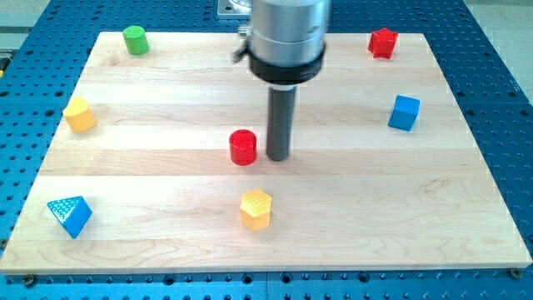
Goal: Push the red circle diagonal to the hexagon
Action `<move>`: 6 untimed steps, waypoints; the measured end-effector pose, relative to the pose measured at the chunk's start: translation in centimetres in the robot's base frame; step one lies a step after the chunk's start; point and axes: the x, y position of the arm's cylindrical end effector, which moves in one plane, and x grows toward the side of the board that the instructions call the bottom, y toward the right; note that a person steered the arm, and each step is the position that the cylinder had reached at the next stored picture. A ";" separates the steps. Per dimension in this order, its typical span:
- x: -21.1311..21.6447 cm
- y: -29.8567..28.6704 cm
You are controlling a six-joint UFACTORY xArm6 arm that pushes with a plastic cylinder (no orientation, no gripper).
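The red circle point(243, 147) is a short red cylinder near the middle of the wooden board point(375, 208). The yellow hexagon point(256, 208) lies below it, slightly to the view's right. My tip point(277, 157) is on the board just right of the red circle, close beside it with a thin gap or bare contact. The rod hangs from the grey arm head point(287, 37) at the view's top.
A green cylinder point(135, 39) is at the top left. A yellow block point(80, 115) is at the left edge. A blue triangle point(70, 214) is at the bottom left. A red block point(382, 42) is at the top right. A blue cube point(404, 112) is at the right.
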 end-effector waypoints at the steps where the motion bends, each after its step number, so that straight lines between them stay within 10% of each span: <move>1: -0.7 -5.1; 4: 5.2 -17.8; 6: 0.7 -20.3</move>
